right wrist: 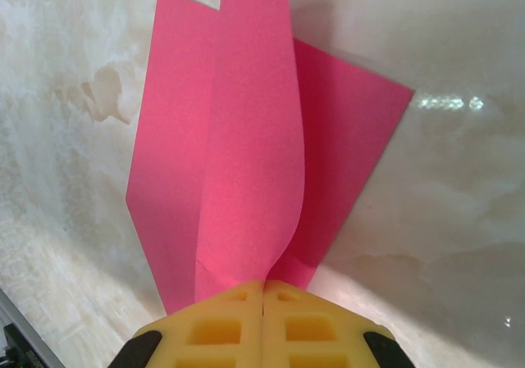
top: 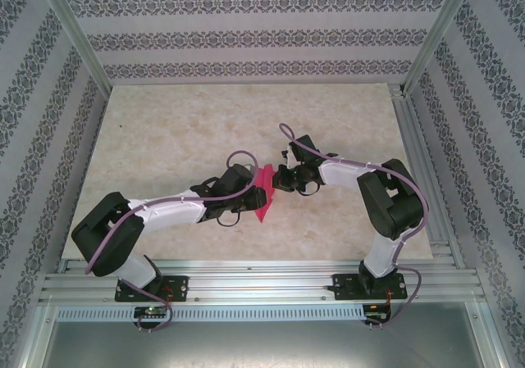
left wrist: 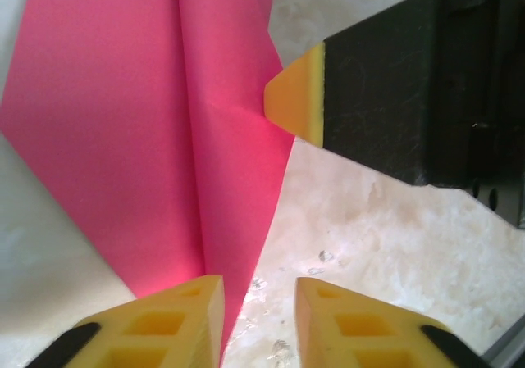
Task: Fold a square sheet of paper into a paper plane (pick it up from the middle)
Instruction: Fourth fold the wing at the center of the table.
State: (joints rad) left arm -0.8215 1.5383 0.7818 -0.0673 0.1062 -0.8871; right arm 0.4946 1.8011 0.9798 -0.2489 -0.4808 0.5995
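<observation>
Magenta square sheet of paper [right wrist: 246, 138], thin, likely floppy: right gripper [right wrist: 262, 288] pinches it, left gripper [left wrist: 258, 294] parted; you'd best grip its centre crease.

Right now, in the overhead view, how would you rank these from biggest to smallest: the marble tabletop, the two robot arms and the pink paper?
1. Marble tabletop, by far the largest.
2. Left arm and right arm: they look too alike to rank.
3. Pink paper, clearly the smallest and partly hidden.

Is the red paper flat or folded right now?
Folded. The paper shows creased, overlapping layers, and one flap stands up where the right gripper pinches it.
</observation>
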